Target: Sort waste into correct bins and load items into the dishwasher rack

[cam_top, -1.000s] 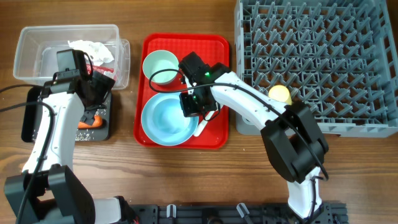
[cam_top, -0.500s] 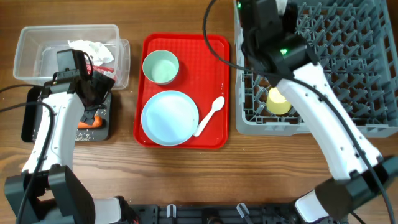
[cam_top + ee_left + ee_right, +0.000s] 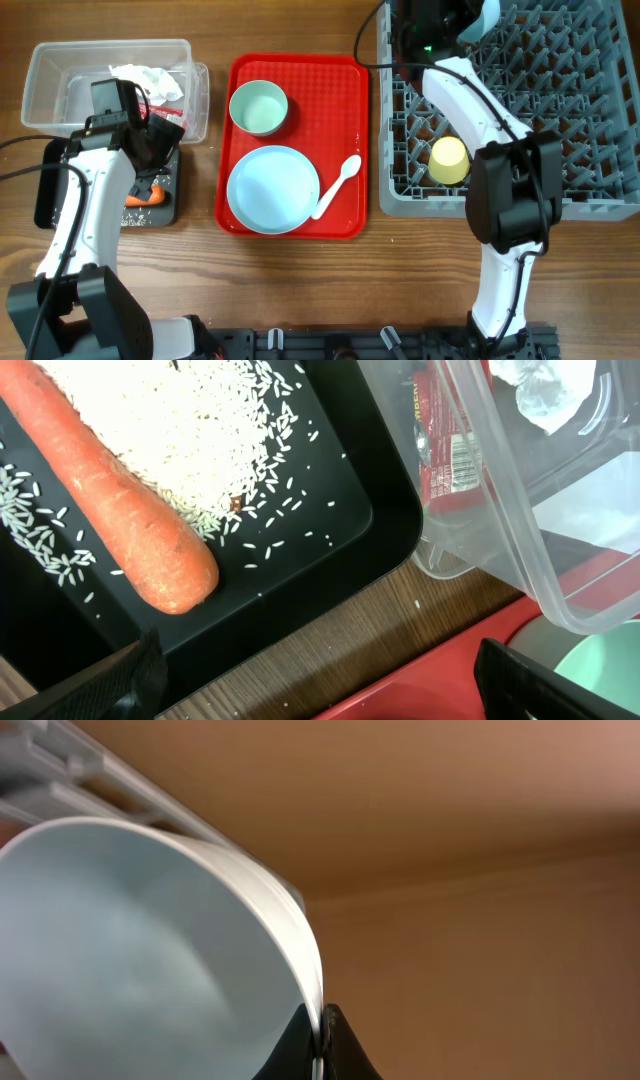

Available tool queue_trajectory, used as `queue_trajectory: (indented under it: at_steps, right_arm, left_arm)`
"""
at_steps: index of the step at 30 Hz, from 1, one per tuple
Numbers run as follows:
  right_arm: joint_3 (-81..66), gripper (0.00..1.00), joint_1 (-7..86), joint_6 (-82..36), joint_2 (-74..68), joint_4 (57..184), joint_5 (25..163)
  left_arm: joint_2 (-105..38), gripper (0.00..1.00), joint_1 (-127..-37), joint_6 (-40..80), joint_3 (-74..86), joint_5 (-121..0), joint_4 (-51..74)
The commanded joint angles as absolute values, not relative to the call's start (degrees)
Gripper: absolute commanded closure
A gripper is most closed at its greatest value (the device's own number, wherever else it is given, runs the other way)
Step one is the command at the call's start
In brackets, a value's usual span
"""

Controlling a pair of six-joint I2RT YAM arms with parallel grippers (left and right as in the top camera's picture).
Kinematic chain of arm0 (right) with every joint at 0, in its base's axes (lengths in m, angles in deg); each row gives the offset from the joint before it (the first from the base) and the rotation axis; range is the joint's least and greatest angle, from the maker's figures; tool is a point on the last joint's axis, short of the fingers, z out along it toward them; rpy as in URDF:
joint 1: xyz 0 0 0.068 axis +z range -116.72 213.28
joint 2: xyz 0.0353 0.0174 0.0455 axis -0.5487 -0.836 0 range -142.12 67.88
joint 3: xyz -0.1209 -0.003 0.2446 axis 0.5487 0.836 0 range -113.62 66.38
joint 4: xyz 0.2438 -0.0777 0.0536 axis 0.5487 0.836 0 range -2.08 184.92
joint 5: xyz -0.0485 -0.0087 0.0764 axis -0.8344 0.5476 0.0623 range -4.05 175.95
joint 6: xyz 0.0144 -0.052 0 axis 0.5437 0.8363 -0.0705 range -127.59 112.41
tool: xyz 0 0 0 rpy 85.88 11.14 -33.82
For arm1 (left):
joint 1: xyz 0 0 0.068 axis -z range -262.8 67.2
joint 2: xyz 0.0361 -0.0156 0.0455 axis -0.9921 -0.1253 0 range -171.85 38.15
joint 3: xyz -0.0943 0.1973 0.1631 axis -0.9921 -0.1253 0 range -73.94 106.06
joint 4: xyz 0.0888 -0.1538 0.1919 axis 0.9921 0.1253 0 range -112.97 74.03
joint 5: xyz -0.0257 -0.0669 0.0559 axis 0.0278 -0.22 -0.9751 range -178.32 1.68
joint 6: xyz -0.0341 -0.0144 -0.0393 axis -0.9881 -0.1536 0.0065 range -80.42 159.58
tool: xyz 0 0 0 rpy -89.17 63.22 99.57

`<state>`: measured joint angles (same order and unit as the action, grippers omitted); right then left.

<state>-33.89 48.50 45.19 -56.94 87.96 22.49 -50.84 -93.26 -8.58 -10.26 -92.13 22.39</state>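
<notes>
My right gripper (image 3: 468,18) is shut on the rim of a small pale bowl (image 3: 487,14), held over the back edge of the grey dishwasher rack (image 3: 520,110); the right wrist view shows its fingers (image 3: 322,1030) pinching the bowl's rim (image 3: 150,950). A yellow cup (image 3: 449,159) lies in the rack. A second pale bowl (image 3: 258,107), the blue plate (image 3: 272,188) and the white spoon (image 3: 337,185) sit on the red tray (image 3: 340,80). My left gripper (image 3: 158,135) is open and empty (image 3: 320,695) over the black tray (image 3: 330,540) holding the carrot (image 3: 110,490) and rice (image 3: 180,420).
The clear tub (image 3: 60,70) at the back left holds crumpled tissue (image 3: 150,78) and a red wrapper (image 3: 440,430). It stands right behind the black tray (image 3: 50,195). Bare wood table lies in front of the trays and the rack.
My right arm left the red tray with a bowl, swung over the rack and now holds it at the rack's back edge. The left arm has not moved.
</notes>
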Motion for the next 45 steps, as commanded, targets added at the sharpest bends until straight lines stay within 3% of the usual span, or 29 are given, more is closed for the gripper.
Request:
queue_trajectory:
  at_steps: [1,5,17,18,20,21,22,25,29,31,34,37,38,41,42,43,45]
  right_arm:
    - [-34.42,0.96,47.65,39.37,-58.21,91.39,21.37]
    - [-34.37,0.96,47.71,31.07,-58.29,98.71,26.09]
    - [-34.37,0.95,54.08,26.63,-58.29,112.85,26.07]
    - [-34.39,0.88,54.93,26.41,-58.29,113.40,26.07]
    - [-34.37,0.63,56.59,26.39,-58.29,113.97,26.07]
    - [-34.39,0.28,57.57,26.39,-58.29,114.10,26.07]
    - [-34.39,0.00,58.42,26.39,-58.29,114.14,26.05]
    - [-34.39,0.00,59.71,24.68,-58.27,113.20,26.05]
    - [-34.44,0.00,60.11,12.99,-55.93,111.91,26.42]
    - [-34.44,0.00,60.39,8.90,-52.94,113.18,33.33]
    - [-34.44,0.00,61.53,-1.61,-46.10,119.39,59.40]
    - [-34.44,0.00,61.92,-3.69,-42.49,126.36,111.55]
    - [-34.42,0.00,61.92,-3.77,-42.54,126.84,120.41]
    - [-34.00,0.00,61.94,-13.56,-44.48,122.62,117.54]
    - [-34.00,0.09,62.01,-17.94,-45.46,121.29,114.74]
    - [-34.00,0.24,62.51,-25.32,-47.52,119.41,107.62]
    - [-34.00,0.25,63.56,-32.10,-50.64,117.66,99.40]
  left_arm:
    - [-50.79,0.00,-93.57,-9.10,-10.35,-93.14,22.44]
    - [-50.79,0.00,-93.57,-9.10,-10.37,-93.14,22.44]
    - [-50.79,0.00,-93.57,-9.10,-10.35,-93.14,22.44]
    - [-50.79,0.00,-93.57,-9.10,-10.35,-93.14,22.44]
    - [-50.79,0.00,-93.57,-9.08,-10.35,-93.14,22.44]
    - [-50.79,0.00,-93.57,-9.10,-10.35,-93.14,22.46]
    - [-50.79,0.00,-93.57,-9.10,-10.35,-93.14,22.44]
    - [-50.79,0.00,-93.57,-9.10,-10.35,-93.14,22.46]
    - [-50.79,0.00,-93.57,-9.10,-10.37,-93.14,22.44]
    - [-50.79,0.00,-93.57,-9.10,-10.35,-93.14,22.44]
    - [-50.79,0.00,-93.57,-9.10,-10.35,-93.14,22.44]
    - [-50.79,0.00,-93.57,-9.10,-10.35,-93.14,22.44]
    - [-50.79,0.00,-93.57,-9.10,-10.35,-93.14,22.44]
    - [-50.79,0.00,-93.57,-9.10,-10.35,-93.14,22.46]
    - [-50.79,0.00,-93.57,-9.10,-10.35,-93.14,22.46]
    - [-50.79,0.00,-93.57,-9.10,-10.35,-93.14,22.46]
    - [-50.79,0.00,-93.57,-9.10,-10.35,-93.14,22.44]
